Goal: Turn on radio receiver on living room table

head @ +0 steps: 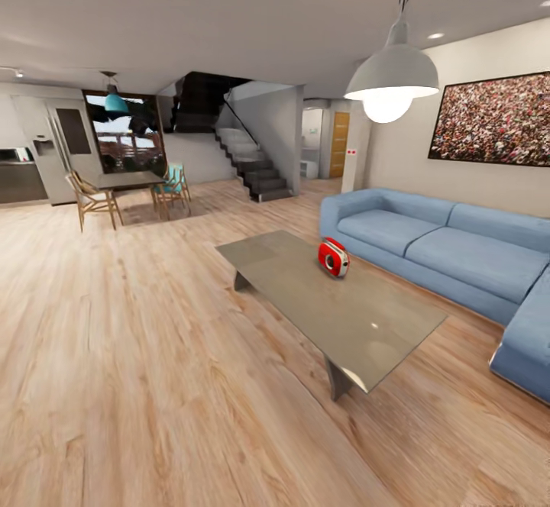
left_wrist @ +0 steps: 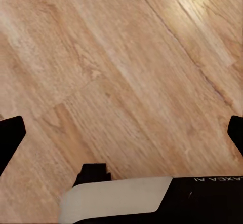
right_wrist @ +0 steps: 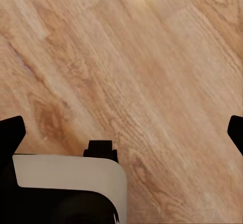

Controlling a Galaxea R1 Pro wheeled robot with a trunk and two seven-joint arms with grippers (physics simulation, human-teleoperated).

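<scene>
Fingertips of our left gripper (left_wrist: 121,130) and right gripper (right_wrist: 121,130) sit at opposite frame edges, spread wide and empty above the plank floor (left_wrist: 126,67), as suits travel. Well ahead, the radio receiver (head: 333,256) stands upright on the table (head: 305,293) near its sofa (head: 458,251) side, still to be approached. Legible writing: partial "AXEA AI" on our left wrist housing

floor (head: 153,354): light wood planks, visible grain, soft sheen | table (head: 305,293): smooth glossy grey top, faint reflections | radio receiver (head: 333,256): shiny red plastic-like shell, white trim | sofa (head: 458,251): matt blue cloth | pendant lamp (head: 393,72): smooth white dome | left dining chair (head: 92,199): bare wood frame
</scene>
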